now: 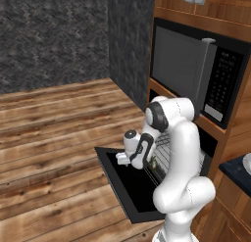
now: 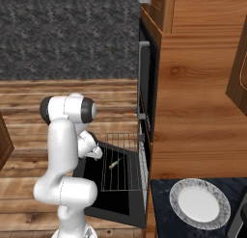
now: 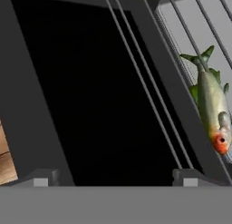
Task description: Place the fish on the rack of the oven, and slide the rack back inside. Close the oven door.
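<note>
The oven [image 1: 210, 144] sits in wooden cabinetry with its door [image 1: 128, 189] folded down flat, glass face up. The wire rack [image 2: 120, 161] is pulled out over the door. On it lies the small green-yellow fish [image 2: 115, 164], which the hand view shows at the right with its orange end low [image 3: 212, 105]. My gripper [image 2: 95, 152] hovers over the outer part of the door, just to the side of the rack's edge bars [image 3: 145, 82]. It is open, with nothing between its fingertips [image 3: 43, 177]. The door's black glass [image 3: 81, 96] lies straight below it.
A black microwave [image 1: 186, 69] with a grey vertical handle is mounted above the oven. A white plate [image 2: 200, 203] rests on the dark counter at the right. Wooden floor [image 1: 49, 138] stretches away to the left of the open door.
</note>
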Controlling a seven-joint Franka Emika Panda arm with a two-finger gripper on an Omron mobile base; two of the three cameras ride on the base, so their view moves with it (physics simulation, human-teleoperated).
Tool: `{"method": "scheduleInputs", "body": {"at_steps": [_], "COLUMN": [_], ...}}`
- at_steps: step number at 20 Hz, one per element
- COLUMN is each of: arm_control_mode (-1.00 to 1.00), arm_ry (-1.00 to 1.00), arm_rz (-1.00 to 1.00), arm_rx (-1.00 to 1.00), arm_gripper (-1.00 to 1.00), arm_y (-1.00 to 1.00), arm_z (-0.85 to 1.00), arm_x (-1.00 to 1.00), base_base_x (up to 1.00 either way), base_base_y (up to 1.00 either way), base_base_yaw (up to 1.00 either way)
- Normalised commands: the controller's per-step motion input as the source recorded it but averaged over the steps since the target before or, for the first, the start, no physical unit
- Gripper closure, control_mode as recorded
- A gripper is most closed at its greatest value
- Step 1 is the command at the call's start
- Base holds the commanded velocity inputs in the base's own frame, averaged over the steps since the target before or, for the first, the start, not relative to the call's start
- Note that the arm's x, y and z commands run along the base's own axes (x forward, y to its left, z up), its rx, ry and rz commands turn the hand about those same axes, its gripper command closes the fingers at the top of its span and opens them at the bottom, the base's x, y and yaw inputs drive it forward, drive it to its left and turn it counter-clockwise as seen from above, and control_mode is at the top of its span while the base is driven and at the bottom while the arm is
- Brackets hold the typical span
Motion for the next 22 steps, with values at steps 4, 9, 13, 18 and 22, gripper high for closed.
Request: {"method": "scheduleInputs", "body": {"at_steps": [4, 9, 13, 18, 22], "arm_control_mode": [-1.00, -1.00, -1.00, -1.00, -1.00], "arm_ry": [0.00, 0.00, 0.00, 0.00, 0.00], "arm_rz": [0.08, 0.15, 0.18, 0.14, 0.11], "arm_rx": [0.00, 0.00, 0.00, 0.00, 0.00], "arm_gripper": [-1.00, -1.00, -1.00, -1.00, -1.00], "arm_y": [0.04, 0.07, 0.00, 0.00, 0.04], "arm_z": [-0.32, -0.17, -0.19, -0.35, -0.64], "arm_x": [0.23, 0.21, 0.31, 0.48, 0.57], "base_base_x": [0.00, 0.00, 0.00, 0.00, 0.00], "base_base_y": [0.00, 0.00, 0.00, 0.00, 0.00], "base_base_yaw": [0.00, 0.00, 0.00, 0.00, 0.00]}}
